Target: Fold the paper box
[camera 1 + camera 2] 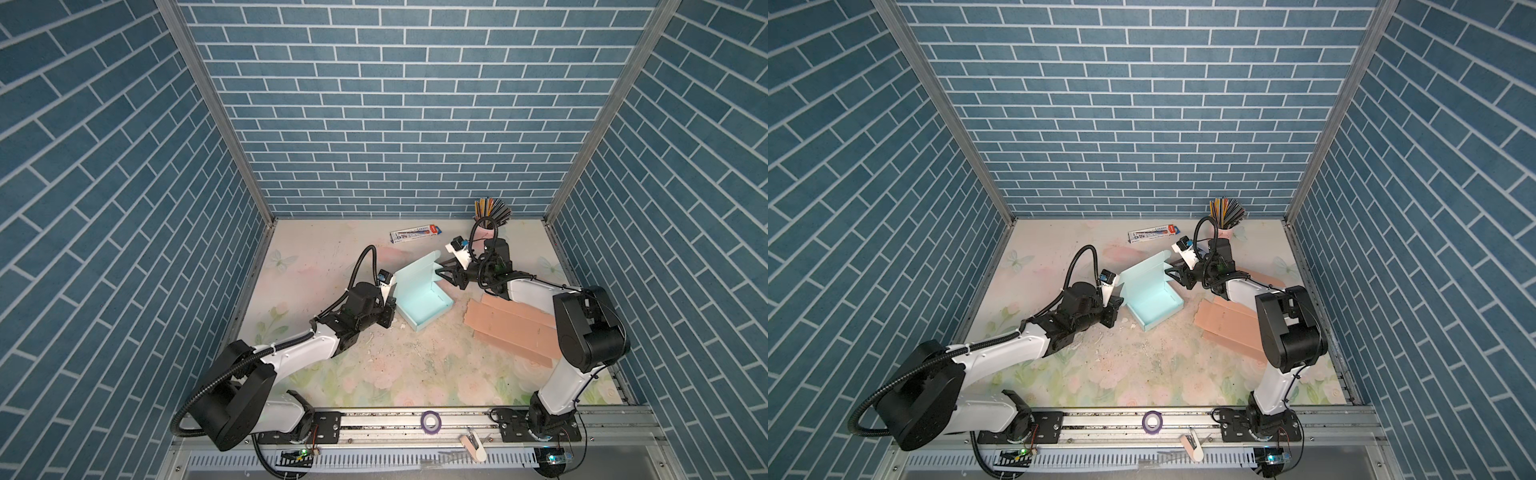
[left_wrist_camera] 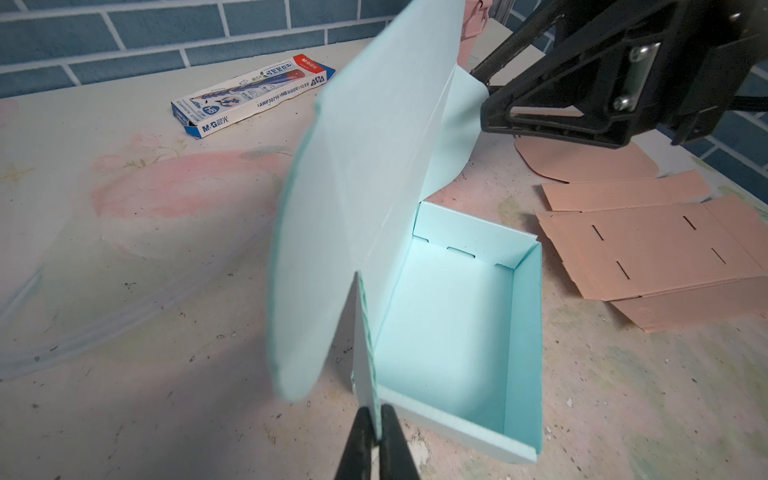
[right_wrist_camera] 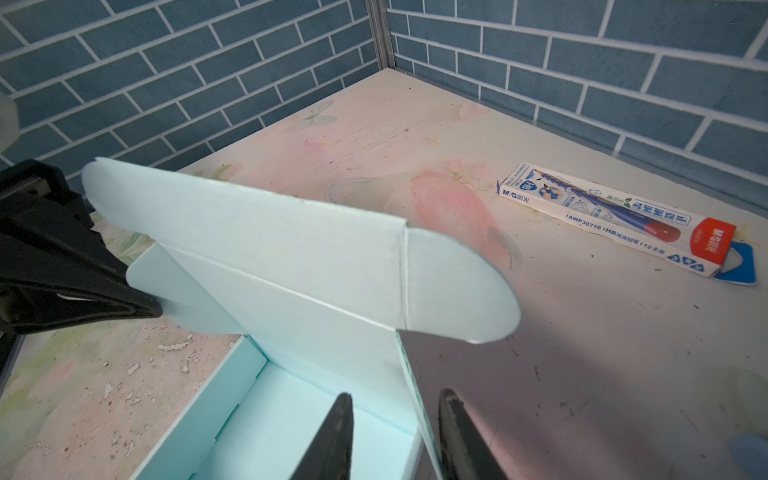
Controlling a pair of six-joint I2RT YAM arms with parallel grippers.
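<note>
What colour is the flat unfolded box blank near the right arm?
Peach-pink. The flat box blank shows best in the left wrist view.

Pencil carton [image 1: 415,233], cup of coloured pencils [image 1: 491,212], flattened pink cardboard [image 1: 513,332], purple tape roll [image 1: 431,422] on front rail [image 1: 374,420]

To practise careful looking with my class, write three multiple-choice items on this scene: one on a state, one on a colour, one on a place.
1. The left gripper is: A. open, holding nothing; B. shut on a side flap of the paper box; C. shut, holding nothing.
2. The flat cardboard sheet is: A. pink; B. green; C. white.
3. The pencil carton lies: A. inside the paper box; B. on the cardboard sheet; C. on the table, beyond the paper box.
Key: 1 B, it pinches the flap's edge; 2 A, pink in both top views; 3 C, it lies apart, toward the back.
</note>
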